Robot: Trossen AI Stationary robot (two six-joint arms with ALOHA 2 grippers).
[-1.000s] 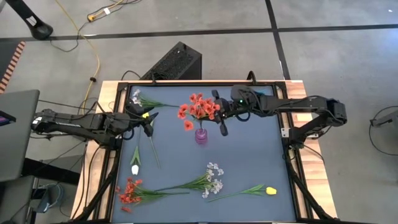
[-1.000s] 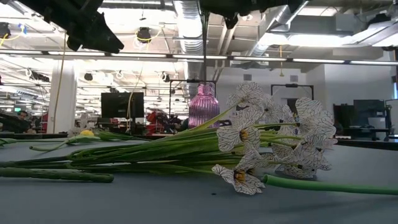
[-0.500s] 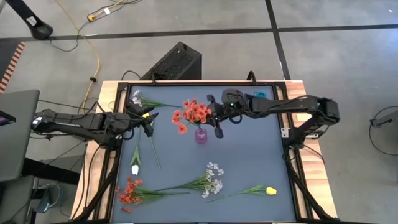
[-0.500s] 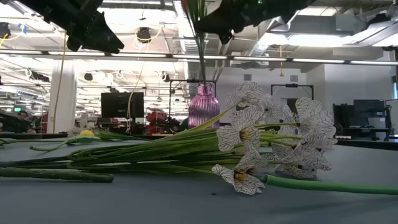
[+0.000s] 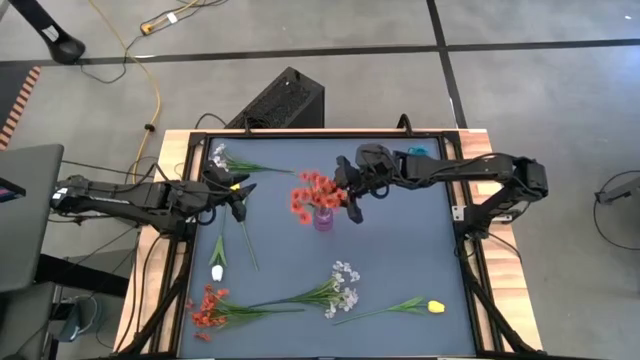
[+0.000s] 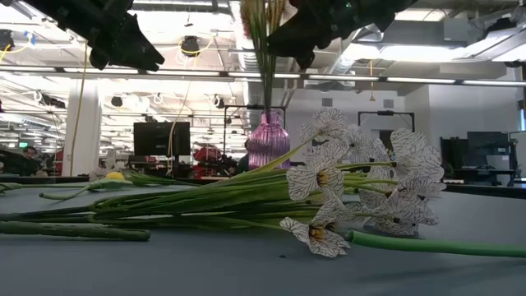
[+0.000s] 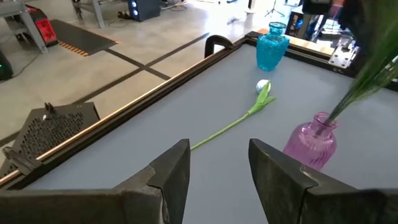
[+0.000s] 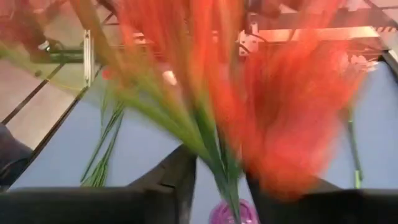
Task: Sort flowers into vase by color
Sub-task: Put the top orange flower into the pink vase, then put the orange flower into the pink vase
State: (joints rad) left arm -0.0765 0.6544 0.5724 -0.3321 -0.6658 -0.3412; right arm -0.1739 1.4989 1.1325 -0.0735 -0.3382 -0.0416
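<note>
Red flowers [image 5: 316, 190] are stood in the pink vase [image 5: 323, 217].
The right gripper [image 5: 351, 203] is held just beside the stems, fingers apart. The left gripper [image 5: 237, 197] is kept open near the table's left side.

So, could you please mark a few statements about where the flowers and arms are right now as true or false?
1. The red flower bunch has its stems in the pink vase. True.
2. A blue vase stands on the table. True.
3. The left gripper holds a yellow tulip. False: its fingers are open and empty.
4. Every red bunch is in the vase. False: a second red bunch lies at the table's near-left corner.
5. The yellow tulip lies on the table near the right side. True.
6. The right gripper is beside the pink vase. True.
</note>
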